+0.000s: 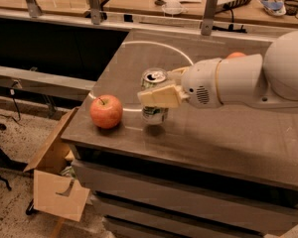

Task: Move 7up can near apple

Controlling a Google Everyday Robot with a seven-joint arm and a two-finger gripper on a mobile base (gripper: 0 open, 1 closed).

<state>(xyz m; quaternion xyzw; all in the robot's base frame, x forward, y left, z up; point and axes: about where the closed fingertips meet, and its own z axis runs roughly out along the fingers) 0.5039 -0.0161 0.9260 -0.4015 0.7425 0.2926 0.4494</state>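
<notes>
My gripper [156, 87] was over the front-left part of the table [228, 133], with its fingers clamped on the 7up can [155, 77]: one flat cream finger [161, 96] across the can's front, the other behind it. The can was upright. Its print was too blurred to read; only silver and green showed below the finger. The top was shiny metal with a pull tab. It looked just clear of the tabletop, with a dark shadow right under it.

The apple [106, 111] sat just left of the can, near but not touching: round, red with yellow-orange patches, stem up, glossy skin. The tabletop was matte grey-brown with a thin white arc [134, 46] painted on it. A sliver of an orange [236, 55] showed behind my smooth white arm shell. An open cardboard box [57, 195] sat on the floor at front left.
</notes>
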